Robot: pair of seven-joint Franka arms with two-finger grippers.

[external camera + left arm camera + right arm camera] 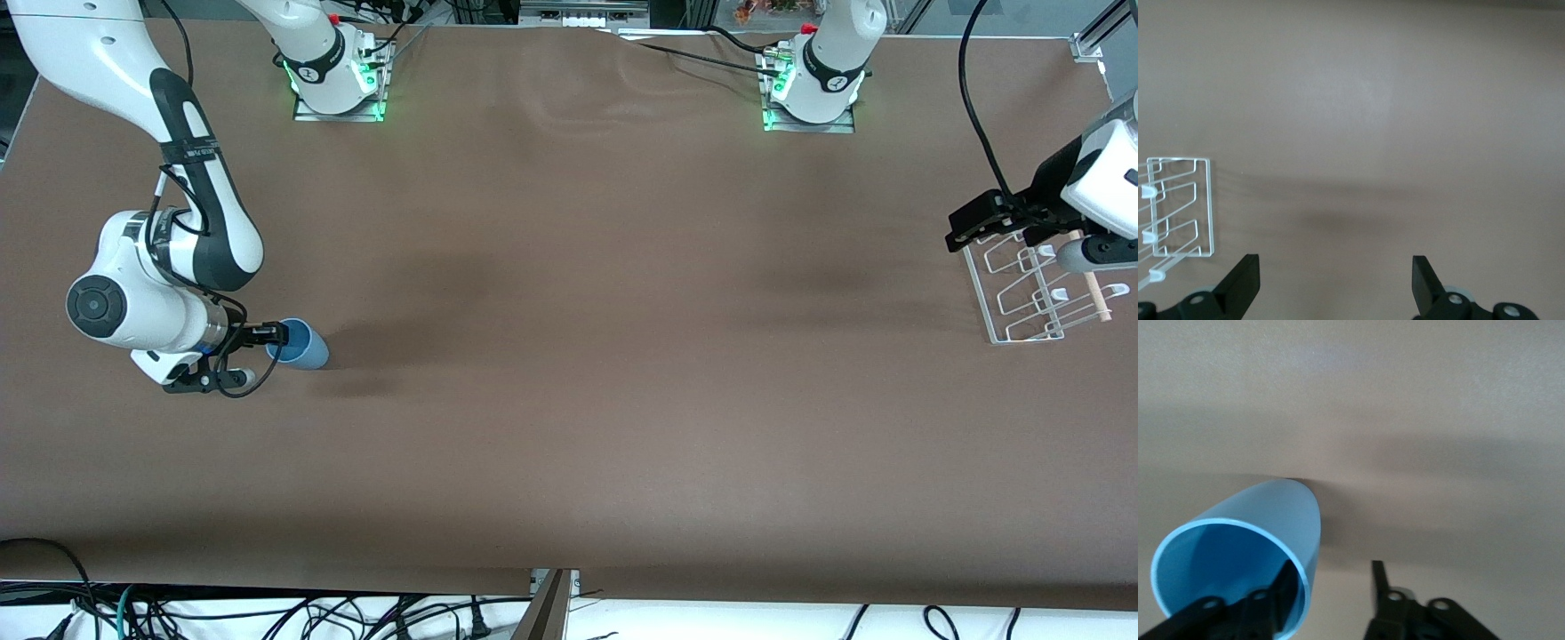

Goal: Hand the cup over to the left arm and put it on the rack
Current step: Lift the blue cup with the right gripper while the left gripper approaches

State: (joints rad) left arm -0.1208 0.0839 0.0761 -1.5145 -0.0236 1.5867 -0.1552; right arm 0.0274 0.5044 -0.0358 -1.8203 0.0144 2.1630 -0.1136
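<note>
The light-blue cup (304, 348) lies on its side on the table toward the right arm's end, its mouth facing my right gripper (265, 355). In the right wrist view my right gripper (1331, 570) is open. One finger is inside the mouth of the cup (1251, 533) and the other is outside it, apart from the wall. My left gripper (1005, 222) hovers over the white wire rack (1031, 298) at the left arm's end. In the left wrist view my left gripper (1335, 261) is open and empty, and the rack (1181, 207) shows beside it.
A light wooden dowel (1094, 286) runs along the rack's top. Brown cloth covers the table (569, 373). Black cables (978, 124) hang over the left arm's end near the rack. The two arm bases stand along the edge farthest from the front camera.
</note>
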